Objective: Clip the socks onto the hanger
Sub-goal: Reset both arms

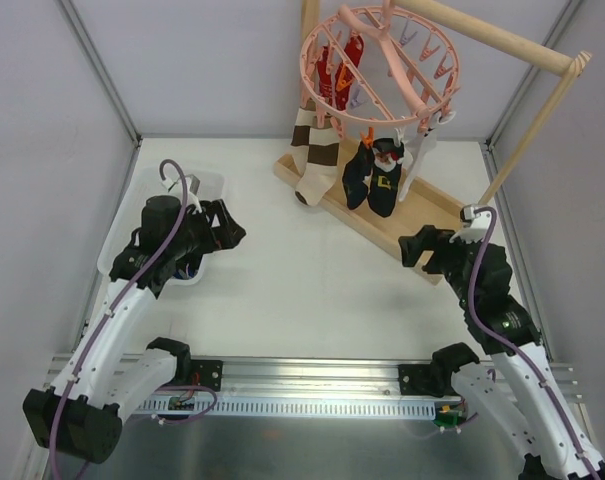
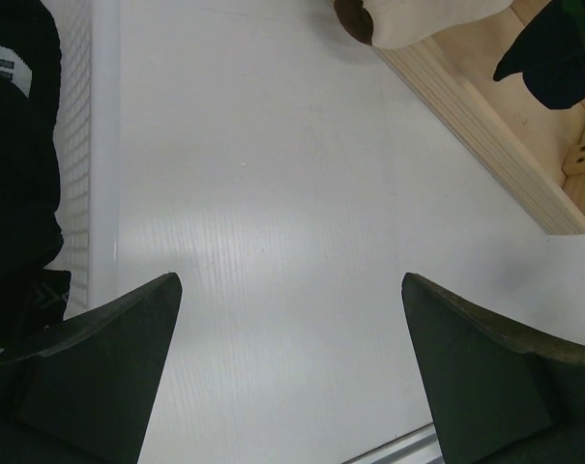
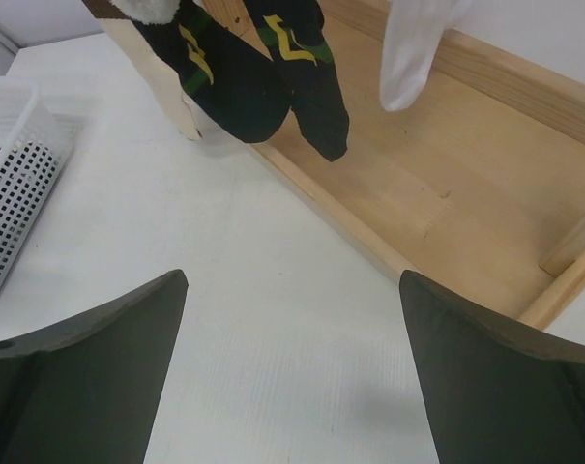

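black left fingers (image 2: 108, 367) stand spread and empty over the counter (image 2: 273, 242). what looks like a dark sock (image 2: 16, 174) lies in the white basket (image 2: 79, 145) just to their left. the right fingers (image 3: 99, 367) are spread too, with several socks (image 3: 244, 77) hanging beyond them from the pink hanger (image 1: 382, 60). risks: a shallow pinch may catch the basket mesh, and the hanging ring may swing away from a pushed clip.

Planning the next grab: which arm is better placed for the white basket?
Left. The left claw hangs open beside the basket with dark fabric; the right claw is across by the wooden tray.
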Robot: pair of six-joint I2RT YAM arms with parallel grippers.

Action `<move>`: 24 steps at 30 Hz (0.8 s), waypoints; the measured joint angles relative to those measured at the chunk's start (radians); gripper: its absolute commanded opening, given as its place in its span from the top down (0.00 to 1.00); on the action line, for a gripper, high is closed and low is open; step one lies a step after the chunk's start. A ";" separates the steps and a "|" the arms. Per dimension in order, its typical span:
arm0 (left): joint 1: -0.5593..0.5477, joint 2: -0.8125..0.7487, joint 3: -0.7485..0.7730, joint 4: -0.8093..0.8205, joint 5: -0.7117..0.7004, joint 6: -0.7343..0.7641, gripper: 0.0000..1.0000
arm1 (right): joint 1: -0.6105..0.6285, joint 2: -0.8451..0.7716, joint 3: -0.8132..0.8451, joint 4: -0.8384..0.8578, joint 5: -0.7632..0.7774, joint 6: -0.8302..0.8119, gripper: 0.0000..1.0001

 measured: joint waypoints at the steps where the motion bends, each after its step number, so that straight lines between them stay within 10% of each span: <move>1: 0.000 0.024 0.014 -0.004 0.000 -0.004 0.01 | 0.000 0.010 0.000 0.013 -0.009 -0.005 0.04; 11: 0.142 0.237 0.269 -0.062 0.036 -0.096 0.01 | 0.000 0.179 0.088 0.077 -0.030 -0.037 0.03; 24: 0.287 0.197 0.258 -0.137 0.000 -0.071 0.01 | -0.001 0.473 0.598 0.043 0.104 -0.041 0.04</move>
